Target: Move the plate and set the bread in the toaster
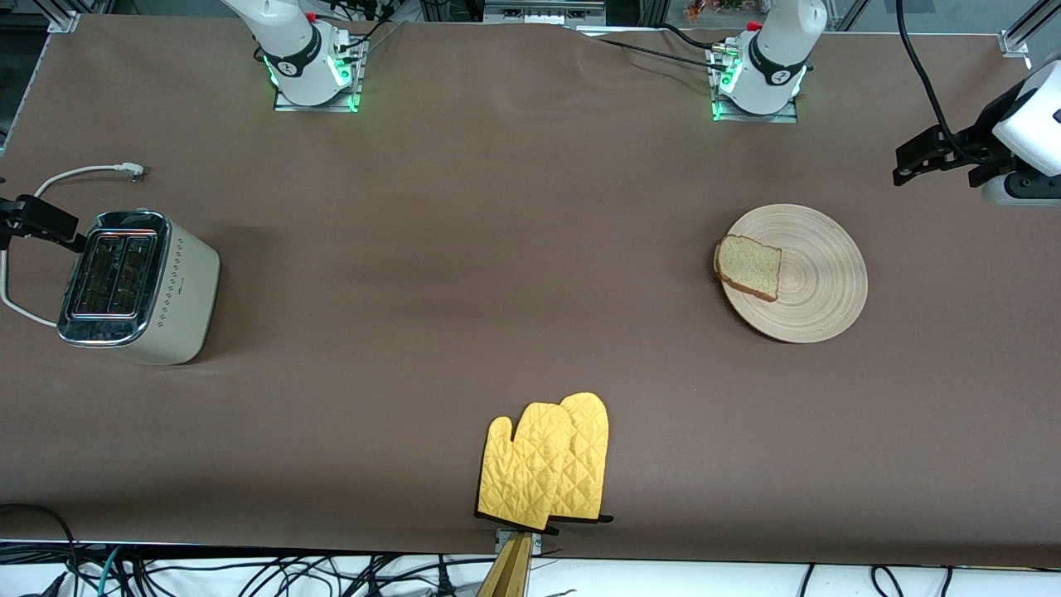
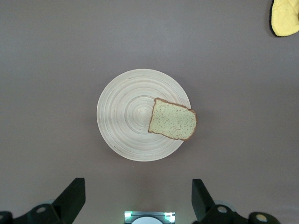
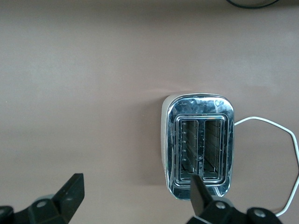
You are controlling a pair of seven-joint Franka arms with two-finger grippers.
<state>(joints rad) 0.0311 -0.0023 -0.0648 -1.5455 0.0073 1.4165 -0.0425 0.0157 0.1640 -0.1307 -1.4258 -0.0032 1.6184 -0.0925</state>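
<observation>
One speckled brown bread slice (image 1: pixel 749 266) lies on the pale round wooden plate (image 1: pixel 816 286) — left gripper (image 2: pixel 138 198) open above; right gripper (image 3: pixel 135 198) open over the cream chrome-topped toaster (image 1: pixel 133 286).

Plate (image 1: pixel 816 282) sits toward left arm's end of table w/ bread slice (image 1: pixel 749 266) on its rim, overhanging the edge toward the table's middle. Toaster (image 1: pixel 137 288) stands at right arm's end, both slots empty, white cord (image 1: pixel 50 183) curling beside it. Yellow oven mitts (image 1: pixel 547 464), two overlapped, lie nearest the camera at mid-table. Left gripper (image 1: pixel 916 162) hangs up over the table's end near the plate; right gripper (image 1: pixel 33 220) barely shows at the frame edge by the toaster.
</observation>
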